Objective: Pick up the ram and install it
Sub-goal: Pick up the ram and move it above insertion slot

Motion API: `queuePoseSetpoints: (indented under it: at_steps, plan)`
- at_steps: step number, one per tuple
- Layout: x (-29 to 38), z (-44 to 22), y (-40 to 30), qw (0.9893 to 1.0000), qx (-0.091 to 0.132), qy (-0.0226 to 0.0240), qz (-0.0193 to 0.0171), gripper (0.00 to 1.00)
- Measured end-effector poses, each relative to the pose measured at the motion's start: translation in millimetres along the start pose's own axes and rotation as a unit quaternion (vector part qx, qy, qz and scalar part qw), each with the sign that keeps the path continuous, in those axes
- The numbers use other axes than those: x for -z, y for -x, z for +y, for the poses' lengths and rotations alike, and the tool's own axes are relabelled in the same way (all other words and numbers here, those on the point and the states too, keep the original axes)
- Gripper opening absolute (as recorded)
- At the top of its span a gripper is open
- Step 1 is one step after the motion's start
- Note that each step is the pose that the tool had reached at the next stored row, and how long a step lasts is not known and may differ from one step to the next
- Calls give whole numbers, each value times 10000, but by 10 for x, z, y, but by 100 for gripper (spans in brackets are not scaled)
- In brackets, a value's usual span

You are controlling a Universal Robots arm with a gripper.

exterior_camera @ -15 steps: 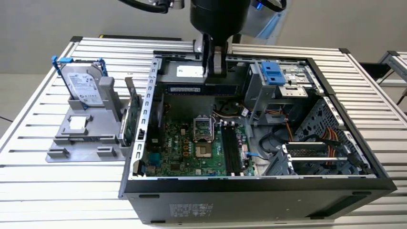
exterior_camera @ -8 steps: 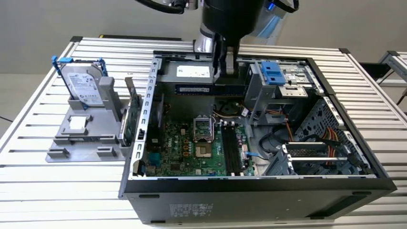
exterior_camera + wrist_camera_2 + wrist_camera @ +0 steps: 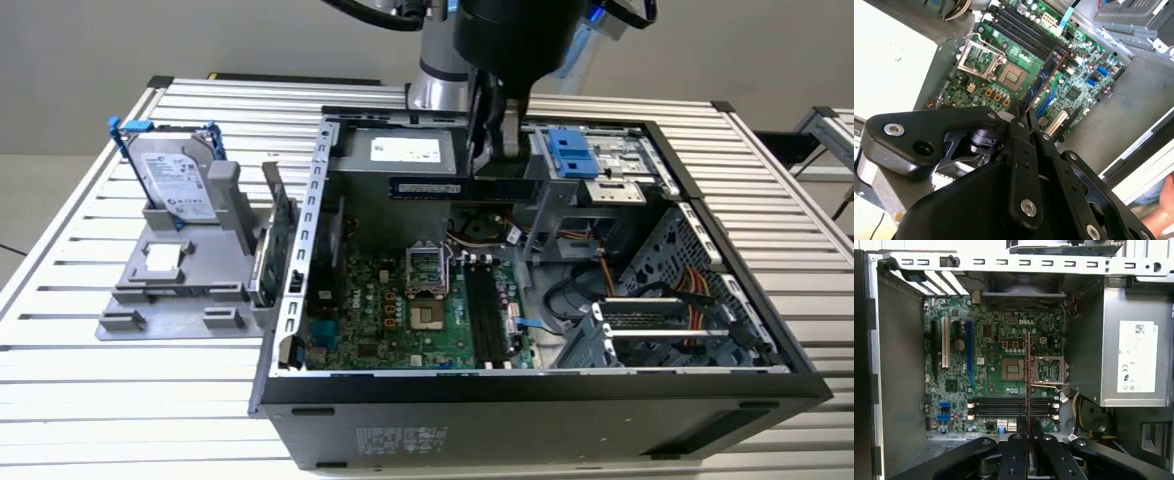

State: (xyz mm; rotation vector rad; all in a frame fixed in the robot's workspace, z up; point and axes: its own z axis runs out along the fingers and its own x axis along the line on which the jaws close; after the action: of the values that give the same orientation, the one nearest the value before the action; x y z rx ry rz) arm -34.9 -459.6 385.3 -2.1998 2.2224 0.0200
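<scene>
While it hangs above the motherboard (image 3: 400, 320), the gripper (image 3: 499, 172) is clamped on the ram (image 3: 430, 187)

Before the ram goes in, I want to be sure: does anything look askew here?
The ram, clamped in the gripper, hangs over the open case turned crosswise to the black memory slots, so it is not lined up with them. Nothing looks damaged.

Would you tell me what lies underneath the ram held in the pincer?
In the first wrist view the motherboard lies below the ram in the pincer, with its processor socket and black memory slots. The stick, seen edge-on, hides a thin strip of board.
</scene>
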Motion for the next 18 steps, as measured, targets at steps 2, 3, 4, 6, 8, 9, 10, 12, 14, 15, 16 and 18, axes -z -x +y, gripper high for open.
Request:
queuePoseSetpoints:
  at_steps: [2, 3, 4, 6, 8, 9, 10, 12, 14, 15, 16, 18]
  plan:
    - [0, -46, 1, 10000, -12, 0, 1, 0]
    - [0, -70, 3, 10000, -19, 0, 0, 0]
    - [0, -93, 4, 10000, -25, 0, 0, 0]
    - [0, -141, 10, 10000, -34, -1, 0, 0]
    - [0, -191, 15, 10000, -47, -1, 1, 0]
    - [0, -213, 16, 10000, -57, -1, 1, 0]
    - [-1, -235, 18, 10000, -69, -1, 0, 0]
    - [-1, -275, 21, 10000, -98, -2, 0, 0]
    - [-2, -312, 23, 9999, -129, -2, 0, 0]
    - [-2, -331, 25, 9999, -143, -3, 0, 0]
    - [-2, -350, 27, 9999, -157, -3, 0, 0]
    - [-2, -388, 31, 9998, -183, -4, 1, 0]
